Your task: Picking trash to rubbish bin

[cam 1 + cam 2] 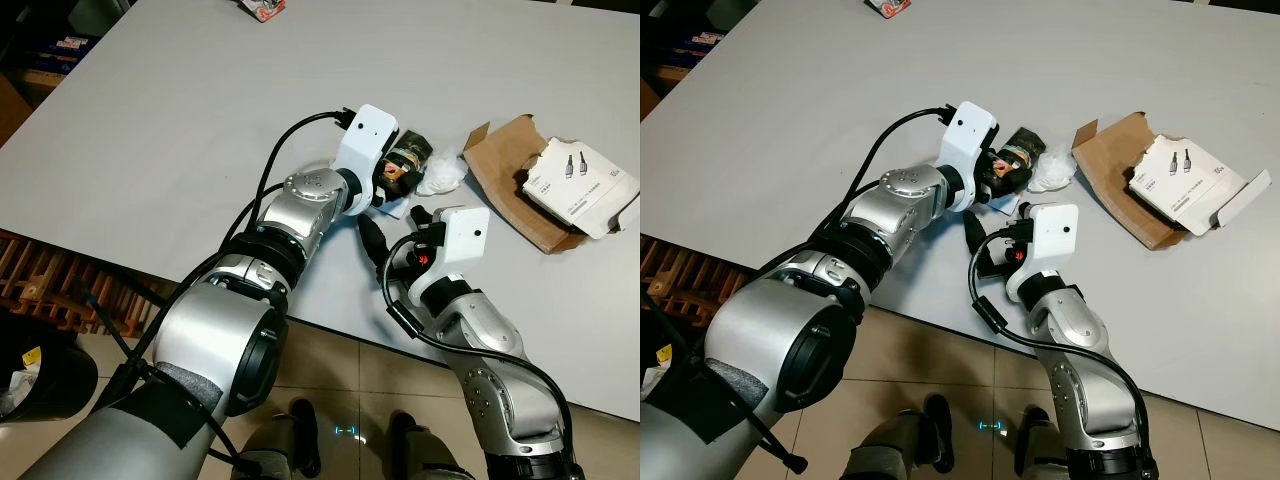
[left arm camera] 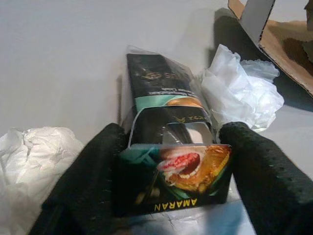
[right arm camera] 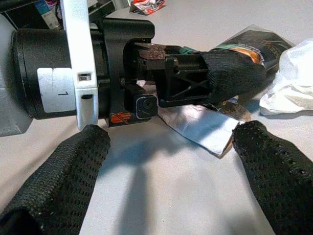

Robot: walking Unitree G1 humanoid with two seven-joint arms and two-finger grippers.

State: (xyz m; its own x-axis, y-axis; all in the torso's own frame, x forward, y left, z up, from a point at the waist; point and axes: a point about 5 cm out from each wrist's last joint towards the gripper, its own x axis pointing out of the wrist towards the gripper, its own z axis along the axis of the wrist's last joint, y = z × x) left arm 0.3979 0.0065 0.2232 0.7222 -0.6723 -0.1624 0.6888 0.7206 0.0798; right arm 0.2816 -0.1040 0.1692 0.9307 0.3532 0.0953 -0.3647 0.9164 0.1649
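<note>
A dark snack packet (image 2: 171, 161) printed with a burger lies on the grey table (image 1: 180, 130). My left gripper (image 1: 395, 175) reaches over it, and its two black fingers (image 2: 93, 171) press against both sides of the packet. A crumpled white tissue (image 1: 443, 170) lies just right of the packet, and flat white paper (image 3: 200, 125) lies under the left gripper. My right gripper (image 1: 392, 228) stands open low over the table, just in front of the left wrist, with nothing between its fingers (image 3: 274, 171).
A torn cardboard box (image 1: 505, 190) holding a white cable package (image 1: 580, 180) lies at the right. A red wrapper (image 1: 263, 8) sits at the table's far edge. A black bin (image 1: 40, 375) stands on the floor at the lower left.
</note>
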